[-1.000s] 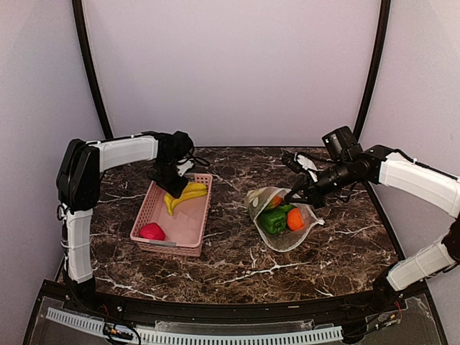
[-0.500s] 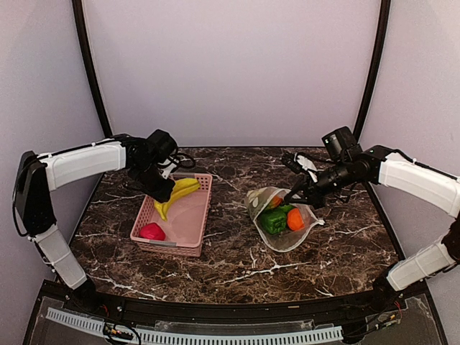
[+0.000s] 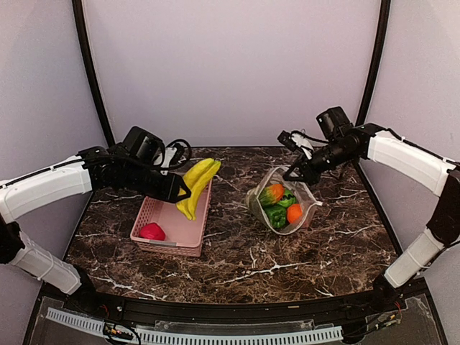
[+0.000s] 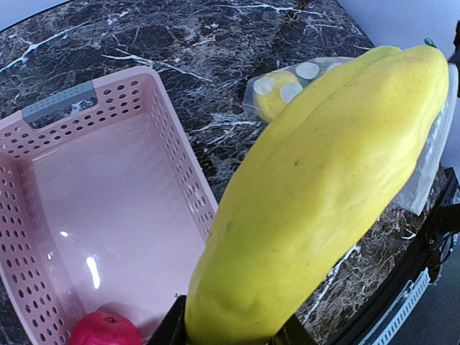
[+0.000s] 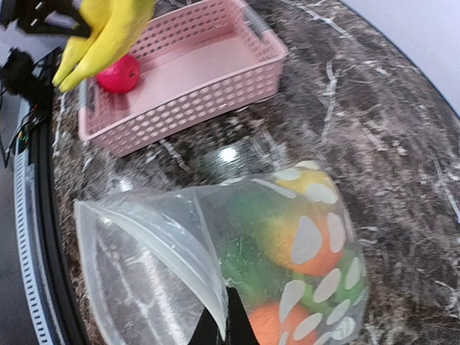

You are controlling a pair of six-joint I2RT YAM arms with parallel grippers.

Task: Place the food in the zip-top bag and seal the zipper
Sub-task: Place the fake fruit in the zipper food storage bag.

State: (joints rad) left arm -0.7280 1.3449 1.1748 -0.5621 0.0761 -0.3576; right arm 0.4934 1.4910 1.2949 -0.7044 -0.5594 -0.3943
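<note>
Okay, left jaws clamp the yellow plastic banana (image 3: 198,185); we aim it into the dotted clear bag (image 5: 165,251) right jaws pinch open.

A lane of bare marble table (image 3: 230,223) was left between the pink basket (image 3: 164,248) and the zip-top bag (image 3: 307,212). The bag's mouth was held raised and open toward the table's front edge by the right gripper (image 3: 295,172), pinched on the far rim, with its arm stretched over the table's far right corner. The bag's lower part was taken up by green pieces (image 3: 277,214) and an orange piece (image 3: 294,213). The air above the basket's far right corner was blocked by the banana (image 3: 198,187) clamped in the left gripper (image 3: 178,194). Of the basket floor, only the near left corner was occupied, by a magenta-red piece (image 3: 152,231).
</note>
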